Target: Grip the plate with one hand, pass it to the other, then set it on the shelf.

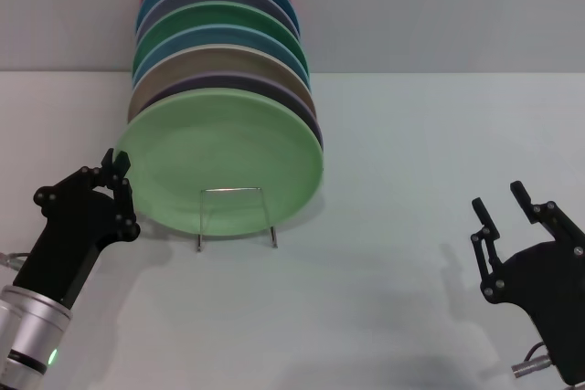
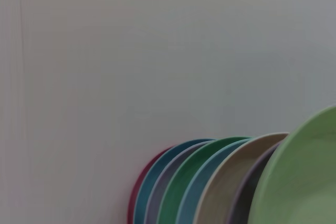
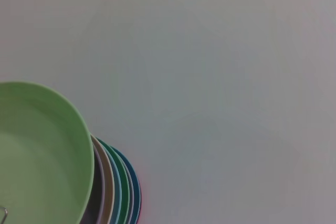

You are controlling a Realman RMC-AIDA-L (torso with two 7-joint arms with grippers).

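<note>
The pale mint-green plate [image 1: 224, 162] stands upright at the front of a row of plates, resting in the silver wire shelf [image 1: 235, 216]. It also shows in the left wrist view [image 2: 304, 177] and the right wrist view [image 3: 37, 156]. My left gripper [image 1: 116, 171] is right at the plate's left rim, and whether it still touches the rim is unclear. My right gripper [image 1: 502, 210] hangs open over the table at the lower right, well away from the plate and holding nothing.
Behind the mint plate stand several more plates [image 1: 219, 38] in tan, blue, green, lilac and red, running back to the wall. The white table [image 1: 393, 299] stretches between the two arms.
</note>
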